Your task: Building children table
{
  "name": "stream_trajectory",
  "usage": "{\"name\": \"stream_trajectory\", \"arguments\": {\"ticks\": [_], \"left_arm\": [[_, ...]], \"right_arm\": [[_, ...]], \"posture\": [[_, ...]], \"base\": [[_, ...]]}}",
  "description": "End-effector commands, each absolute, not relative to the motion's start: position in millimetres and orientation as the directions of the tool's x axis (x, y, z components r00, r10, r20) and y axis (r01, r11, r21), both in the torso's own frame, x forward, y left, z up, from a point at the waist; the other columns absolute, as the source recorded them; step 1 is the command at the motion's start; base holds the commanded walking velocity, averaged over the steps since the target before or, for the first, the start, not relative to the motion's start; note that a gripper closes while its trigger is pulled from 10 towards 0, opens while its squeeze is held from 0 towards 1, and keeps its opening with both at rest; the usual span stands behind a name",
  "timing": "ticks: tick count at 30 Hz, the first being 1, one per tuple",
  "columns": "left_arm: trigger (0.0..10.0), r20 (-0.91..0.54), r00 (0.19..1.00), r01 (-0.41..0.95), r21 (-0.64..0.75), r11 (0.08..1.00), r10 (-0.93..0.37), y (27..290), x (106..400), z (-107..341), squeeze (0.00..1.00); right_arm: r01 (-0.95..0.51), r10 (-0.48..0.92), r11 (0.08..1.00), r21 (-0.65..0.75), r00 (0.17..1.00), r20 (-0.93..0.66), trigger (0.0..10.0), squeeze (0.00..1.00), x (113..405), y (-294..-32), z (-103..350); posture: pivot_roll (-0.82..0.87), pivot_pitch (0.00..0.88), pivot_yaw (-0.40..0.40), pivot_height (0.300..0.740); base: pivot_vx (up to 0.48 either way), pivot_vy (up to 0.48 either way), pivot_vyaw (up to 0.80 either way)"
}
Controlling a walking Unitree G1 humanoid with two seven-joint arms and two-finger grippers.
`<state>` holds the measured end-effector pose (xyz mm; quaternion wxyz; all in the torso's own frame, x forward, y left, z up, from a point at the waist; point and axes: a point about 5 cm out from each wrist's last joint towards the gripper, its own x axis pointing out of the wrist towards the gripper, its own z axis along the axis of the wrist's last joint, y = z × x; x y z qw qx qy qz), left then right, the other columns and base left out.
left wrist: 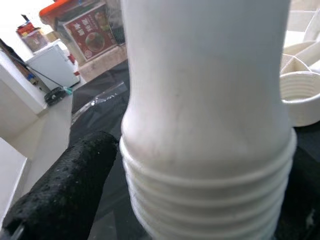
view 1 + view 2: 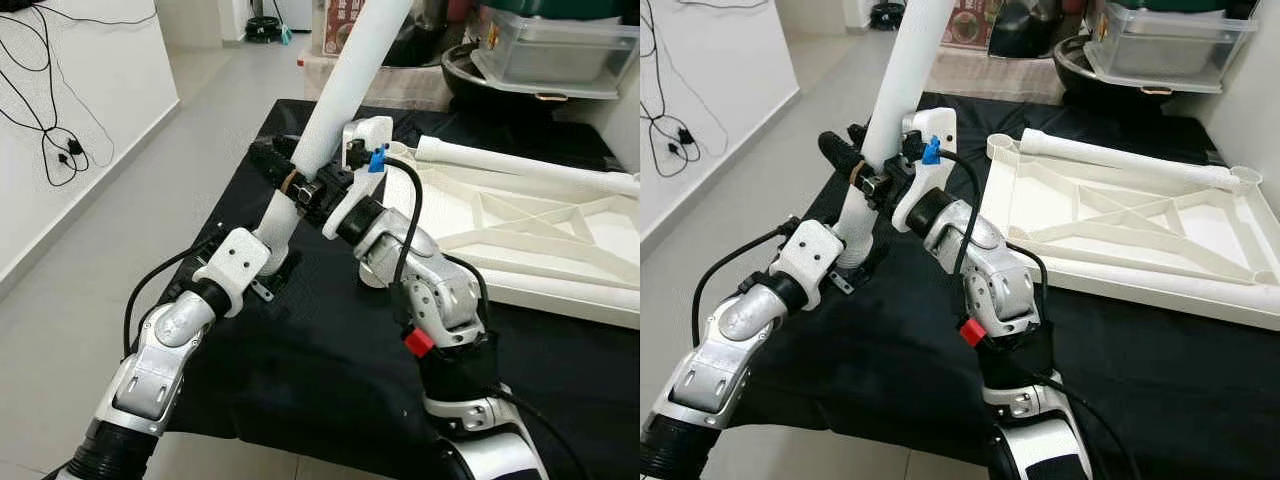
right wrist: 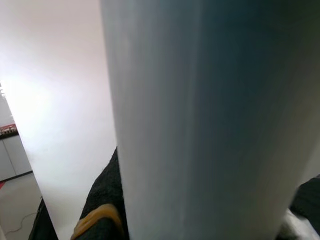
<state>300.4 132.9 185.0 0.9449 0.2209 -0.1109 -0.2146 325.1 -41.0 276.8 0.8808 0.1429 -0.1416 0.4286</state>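
Observation:
A long white table leg (image 2: 340, 90) slants upward over the black-covered table, held by both grippers. My left gripper (image 2: 278, 240) is shut on its lower part, just above the threaded end (image 1: 205, 200), with one black finger (image 1: 65, 185) beside the threads. My right gripper (image 2: 300, 175) is shut on the leg (image 3: 210, 120) a little higher, reaching in from the right. The white tabletop (image 2: 540, 240) lies upside down to the right, its ribs facing up. A second white leg (image 2: 520, 165) lies along its far edge. A round corner socket (image 1: 300, 97) sits close to the held leg's end.
A black cloth (image 2: 330, 380) covers the work surface. Grey floor (image 2: 120, 230) runs along the left, with cables (image 2: 55, 140) on the white wall. Plastic bins (image 2: 555, 50) and a dark pot (image 2: 470, 75) crowd the far edge.

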Motion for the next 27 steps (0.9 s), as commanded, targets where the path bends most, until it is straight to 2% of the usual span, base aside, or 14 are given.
{"name": "stream_trajectory", "arguments": {"ticks": [1, 3, 6, 7, 8, 9, 10, 12, 13, 15, 23, 25, 26, 27], "left_arm": [[10.0, 0.131, 0.905, 0.301, 0.476, 0.827, -0.405, 140.5, 298.9, 187.7, 0.00], [10.0, 0.131, 0.905, 0.301, 0.476, 0.827, -0.405, 140.5, 298.9, 187.7, 0.00], [10.0, 0.158, 0.921, 0.247, 0.469, 0.848, -0.356, 146.2, 299.0, 191.3, 0.00], [10.0, 0.183, 0.930, 0.212, 0.443, 0.871, -0.320, 149.7, 298.3, 193.9, 0.00], [10.0, 0.183, 0.930, 0.212, 0.443, 0.871, -0.320, 149.7, 298.3, 193.9, 0.00], [10.0, 0.209, 0.936, 0.181, 0.408, 0.895, -0.284, 151.8, 296.2, 196.2, 0.00], [10.0, 0.209, 0.936, 0.181, 0.408, 0.895, -0.284, 151.8, 296.2, 196.2, 0.00], [10.0, 0.247, 0.938, 0.142, 0.365, 0.920, -0.242, 150.5, 289.7, 198.6, 0.00], [10.0, 0.247, 0.938, 0.142, 0.365, 0.920, -0.242, 150.5, 289.7, 198.6, 0.00], [10.0, 0.251, 0.939, 0.142, 0.342, 0.929, -0.236, 145.4, 284.5, 197.2, 0.00], [10.0, 0.234, 0.947, 0.142, 0.311, 0.940, -0.221, 139.8, 281.2, 192.8, 0.00], [10.0, 0.228, 0.951, 0.140, 0.287, 0.948, -0.209, 138.9, 280.6, 192.0, 0.00], [10.0, 0.228, 0.951, 0.140, 0.287, 0.948, -0.209, 138.9, 280.6, 192.0, 0.00], [10.0, 0.221, 0.951, 0.150, 0.281, 0.948, -0.216, 137.4, 279.8, 191.2, 0.00]], "right_arm": [[-0.775, 0.688, 0.622, 0.115, 0.611, 0.392, 0.0, 0.00, 330.4, -46.3, 282.7], [-0.775, 0.688, 0.622, 0.115, 0.611, 0.392, 0.0, 0.00, 330.4, -46.3, 282.7], [-0.732, 0.648, 0.674, 0.098, 0.650, 0.398, 0.0, 0.00, 338.2, -54.3, 286.3], [-0.664, 0.584, 0.742, 0.091, 0.707, 0.399, 10.0, 0.00, 347.4, -63.6, 288.0], [-0.664, 0.584, 0.742, 0.091, 0.707, 0.399, 10.0, 0.00, 347.4, -63.6, 288.0], [-0.575, 0.501, 0.813, 0.088, 0.768, 0.399, 10.0, 0.00, 356.4, -75.7, 288.7], [-0.575, 0.501, 0.813, 0.088, 0.768, 0.399, 10.0, 0.00, 356.4, -75.7, 288.7], [-0.412, 0.353, 0.908, 0.072, 0.847, 0.396, 10.0, 0.00, 367.4, -96.9, 287.4], [-0.412, 0.353, 0.908, 0.072, 0.847, 0.396, 10.0, 0.00, 367.4, -96.9, 287.4], [-0.321, 0.276, 0.946, 0.050, 0.875, 0.398, 10.0, 0.00, 370.5, -108.0, 284.9], [-0.184, 0.195, 0.981, -0.064, 0.900, 0.390, 10.0, 0.00, 374.5, -117.7, 276.3], [0.003, 0.080, 0.980, -0.198, 0.909, 0.409, 10.0, 0.00, 379.0, -129.7, 273.9], [0.003, 0.080, 0.980, -0.198, 0.909, 0.409, 10.0, 0.00, 379.0, -129.7, 273.9], [0.069, 0.033, 0.970, -0.232, 0.911, 0.411, 10.0, 0.00, 382.7, -136.1, 271.7]], "posture": [[0.08, 0.029, -0.021, 0.740], [0.08, 0.029, -0.021, 0.740], [0.08, 0.033, -0.024, 0.740], [0.08, 0.037, -0.025, 0.740], [0.08, 0.037, -0.025, 0.740], [0.08, 0.040, -0.027, 0.740], [0.08, 0.040, -0.027, 0.740], [0.09, 0.047, -0.029, 0.740], [0.09, 0.047, -0.029, 0.740], [0.09, 0.049, -0.030, 0.740], [0.09, 0.051, -0.026, 0.740], [0.09, 0.059, -0.029, 0.740], [0.09, 0.059, -0.029, 0.740], [0.09, 0.069, -0.026, 0.740]], "base": [[0.000, 0.000, 0.00], [0.000, 0.000, 0.00], [0.000, 0.000, 0.00], [0.000, 0.000, 0.00], [0.000, 0.000, 0.00], [0.000, 0.000, 0.00], [0.000, 0.000, 0.00], [0.000, 0.000, 0.00], [0.000, 0.000, 0.00], [0.000, 0.000, 0.00], [0.000, 0.000, 0.00], [0.000, 0.000, 0.00], [0.000, 0.000, 0.00], [0.000, 0.000, 0.00]]}}
